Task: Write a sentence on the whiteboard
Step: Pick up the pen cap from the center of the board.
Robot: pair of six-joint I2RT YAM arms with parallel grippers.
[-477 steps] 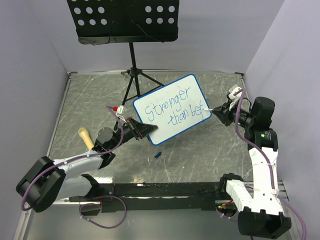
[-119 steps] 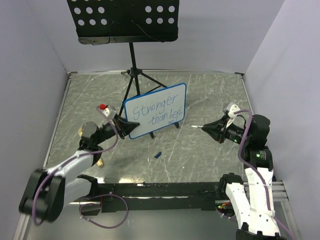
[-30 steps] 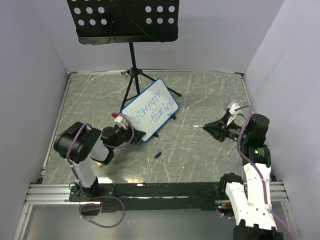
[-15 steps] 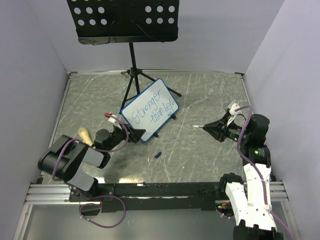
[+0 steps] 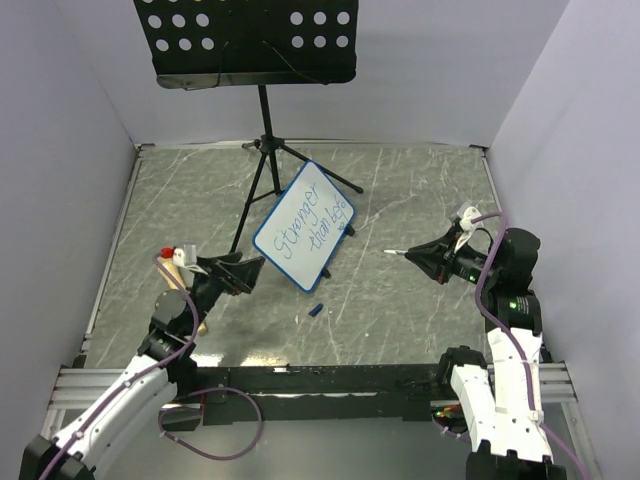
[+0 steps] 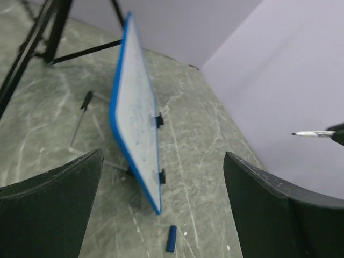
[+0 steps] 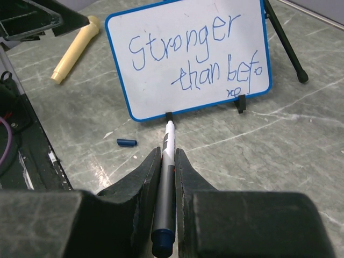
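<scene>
whiteboard [image 5: 305, 225] upright on desk [image 5: 410, 190], just in front of tripod [image 5: 262, 165]. sentence [image 7: 185, 45] reads "Stronger than befo", two slanted lines, tiny "re" beneath. Left pincer [image 5: 243, 270] wide, empty, near board's left edge. Right pincer [image 7: 167, 156] clamps marker [image 7: 165, 183], tip toward board, apart.

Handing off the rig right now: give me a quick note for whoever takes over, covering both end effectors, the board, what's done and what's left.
Left end effector: open, holding nothing, beside the whiteboard, not touching.
Right end effector: shut on the marker, tip aimed at the board, apart from it.
Whiteboard stands on its feet by the tripod; blue cap lies in front.
Done: sentence reads "Stronger than befo", tiny "re" squeezed beneath.
Left: probably only recapping the marker.
</scene>
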